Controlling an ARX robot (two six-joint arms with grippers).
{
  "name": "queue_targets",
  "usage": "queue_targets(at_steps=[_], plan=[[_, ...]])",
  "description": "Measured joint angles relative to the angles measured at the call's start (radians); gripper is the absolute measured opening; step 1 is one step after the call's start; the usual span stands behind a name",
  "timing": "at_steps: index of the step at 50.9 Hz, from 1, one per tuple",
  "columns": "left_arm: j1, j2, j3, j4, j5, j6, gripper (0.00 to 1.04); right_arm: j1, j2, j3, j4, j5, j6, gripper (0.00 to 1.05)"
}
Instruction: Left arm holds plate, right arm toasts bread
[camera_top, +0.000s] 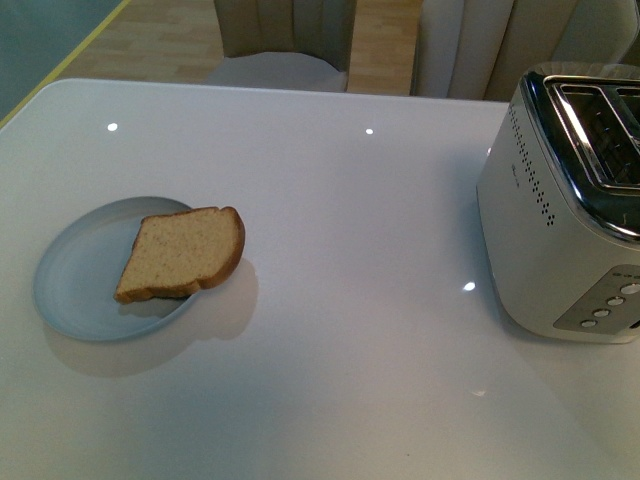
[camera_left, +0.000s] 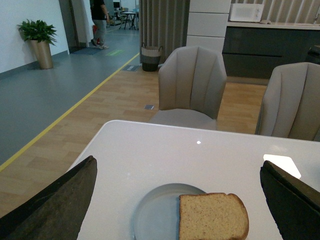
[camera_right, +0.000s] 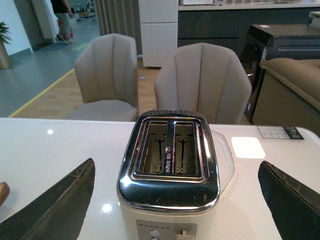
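The pale blue-grey plate (camera_top: 85, 270) (camera_left: 155, 215) lies on the left of the white table. A slice of light-brown bread (camera_top: 180, 255) (camera_left: 212, 216) rests on its right side, the rounded end hanging past the rim. In the left wrist view my left gripper (camera_left: 177, 200) is open, its black fingers (camera_left: 55, 202) spread wide above and short of plate and bread. My right gripper (camera_right: 175, 200) is open too, its fingers (camera_right: 60, 202) either side of a white and chrome toaster (camera_top: 565, 205) (camera_right: 170, 175) with two empty slots. Neither gripper shows in the front view.
The white table (camera_top: 350, 250) is glossy with light reflections. Beige chairs (camera_left: 192, 87) (camera_right: 202, 82) stand behind its far edge. The toaster's buttons (camera_top: 610, 305) face the near side at the right edge.
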Motion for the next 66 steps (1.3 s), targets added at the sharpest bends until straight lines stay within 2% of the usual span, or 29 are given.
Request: queue_targets(at_steps=[33,36,39,41,45,51,55,60,66], plan=[[0.000,0.000,0.000,0.000,0.000,0.000,0.98,0.000,0.000,0.000,0.000,0.000,0.000,0.96],[0.026,0.043,0.035,-0.100,0.091,-0.064,0.98,0.000,0.000,0.000,0.000,0.001,0.000,0.96],[0.061,0.200,0.125,-0.318,0.274,-0.257,0.98,0.000,0.000,0.000,0.000,-0.002,0.000,0.96],[0.067,0.262,0.132,-0.344,0.313,-0.354,0.98,0.000,0.000,0.000,0.000,0.000,0.000,0.96],[0.084,0.359,0.139,-0.278,0.352,-0.422,0.98,0.000,0.000,0.000,0.000,0.001,0.000,0.96],[0.173,0.711,0.202,0.028,0.423,-0.422,0.98,0.001,0.000,0.000,0.000,0.000,0.000,0.96],[0.212,0.951,0.268,0.174,0.423,-0.384,0.98,0.001,0.000,0.000,0.000,0.000,0.000,0.96],[0.230,1.174,0.348,0.258,0.414,-0.329,0.98,0.001,0.000,0.000,0.000,0.000,0.000,0.96],[0.237,1.416,0.447,0.281,0.402,-0.255,0.98,0.001,0.000,0.000,0.000,0.000,0.000,0.96]])
